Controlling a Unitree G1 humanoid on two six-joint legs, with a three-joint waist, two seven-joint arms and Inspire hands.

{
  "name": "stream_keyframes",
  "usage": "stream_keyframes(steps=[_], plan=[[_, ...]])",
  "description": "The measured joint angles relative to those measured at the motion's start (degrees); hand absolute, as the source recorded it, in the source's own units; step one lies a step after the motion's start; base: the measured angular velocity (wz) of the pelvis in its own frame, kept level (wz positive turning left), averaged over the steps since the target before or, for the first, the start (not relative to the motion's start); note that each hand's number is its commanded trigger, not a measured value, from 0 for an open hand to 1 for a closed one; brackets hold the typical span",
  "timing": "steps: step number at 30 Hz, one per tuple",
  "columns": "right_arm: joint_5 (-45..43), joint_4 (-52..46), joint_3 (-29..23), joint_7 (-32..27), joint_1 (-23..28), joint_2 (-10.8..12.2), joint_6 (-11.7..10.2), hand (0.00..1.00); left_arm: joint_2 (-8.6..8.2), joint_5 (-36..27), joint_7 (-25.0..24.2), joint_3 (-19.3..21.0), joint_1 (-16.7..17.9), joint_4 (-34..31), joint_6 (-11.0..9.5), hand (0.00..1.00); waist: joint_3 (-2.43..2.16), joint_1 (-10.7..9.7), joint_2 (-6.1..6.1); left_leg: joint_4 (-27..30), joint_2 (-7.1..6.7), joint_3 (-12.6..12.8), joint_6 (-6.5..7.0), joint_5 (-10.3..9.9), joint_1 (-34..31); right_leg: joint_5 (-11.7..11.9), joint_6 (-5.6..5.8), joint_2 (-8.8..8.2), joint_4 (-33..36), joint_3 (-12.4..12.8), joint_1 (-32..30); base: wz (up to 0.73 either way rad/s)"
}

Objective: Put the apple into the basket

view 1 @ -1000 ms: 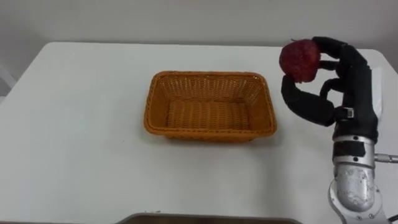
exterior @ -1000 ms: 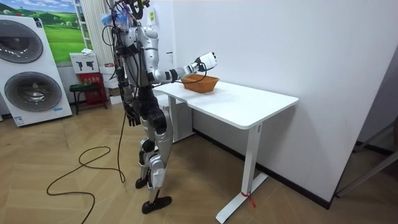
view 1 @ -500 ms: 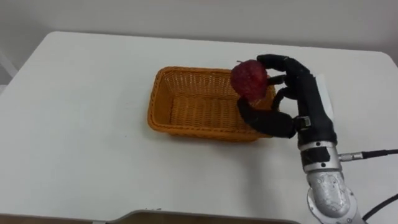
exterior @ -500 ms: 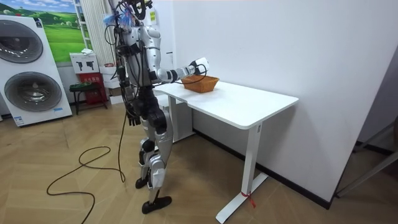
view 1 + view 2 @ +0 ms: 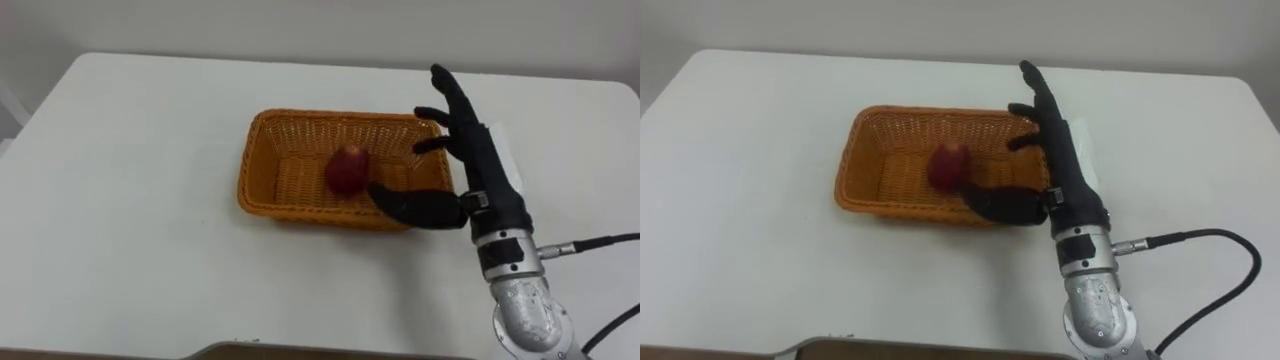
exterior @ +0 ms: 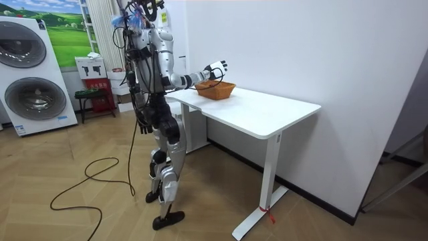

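1. Apple (image 5: 347,170) is lying inside the basket (image 5: 262,170), on the woven floor a little right of the middle, and no hand is touching it. The raised walls are surrounding it on all sides, which is probably what is stopping it from rolling off.
2. The right hand (image 5: 470,160) is hovering over the basket's right end with its fingers straight and spread and its thumb stretching along the near rim. It is gripping nothing. Such a wide spread is probably giving the fruit a clear way down and keeping the fingers off it.
3. The basket is standing upright near the middle of the white table (image 5: 130,200), well apart from every edge. That is likely putting it within easy reach of the outstretched arm and leaving bare surface all around it.
4. In the room view the robot is standing at the end of the table on the room view's left, reaching its right arm out over the basket. Its left hand (image 6: 142,125) is hanging idle by its hip.
5. Counting what is on show gives one apple, one basket and one table.
6. Judging by how things are lying, the placing is looking done, and the hand is only needing to lift clear without knocking the rim.
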Motion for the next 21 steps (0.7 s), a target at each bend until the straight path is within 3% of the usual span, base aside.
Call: stream_keyframes(steps=[9,16,19,21], plan=[[0.9,0.0,-3.3,-0.5,-1.2,0.0,-0.1,0.00,-0.01,-0.1,0.2,-0.6,0.7,0.1,0.0,0.00,-0.05,-0.3,-0.42,0.3,-0.05,-0.1,0.02,0.0,0.0,0.0,0.02,-0.01,0.0,-0.1,0.4,0.01],[2.9,0.0,-14.6,-7.6,-1.4,0.0,-2.1,0.00,-0.14,-0.2,-0.1,1.4,1.9,0.8,0.0,0.00,-0.04,-1.7,-0.39,-0.1,-0.13,-0.8,0.02,0.0,0.6,0.0,0.05,0.00,0.0,-0.5,1.2,0.04],[8.2,0.0,-20.4,-13.2,-1.6,0.0,-2.5,0.00,-0.10,-0.7,0.1,2.7,2.4,1.1,0.0,0.00,-0.17,-2.1,-0.51,-0.2,-0.09,-0.5,0.01,0.0,1.1,0.0,0.05,0.02,-0.1,-0.3,1.2,-0.04],[13.8,0.0,-25.5,-18.0,-1.7,-0.1,-2.5,0.00,-0.11,-0.6,1.1,3.7,3.3,1.1,0.0,0.00,-0.21,-3.4,-0.55,0.1,-0.13,-0.7,0.02,0.0,1.1,0.0,0.08,-0.06,-0.1,-1.0,1.3,0.06]])
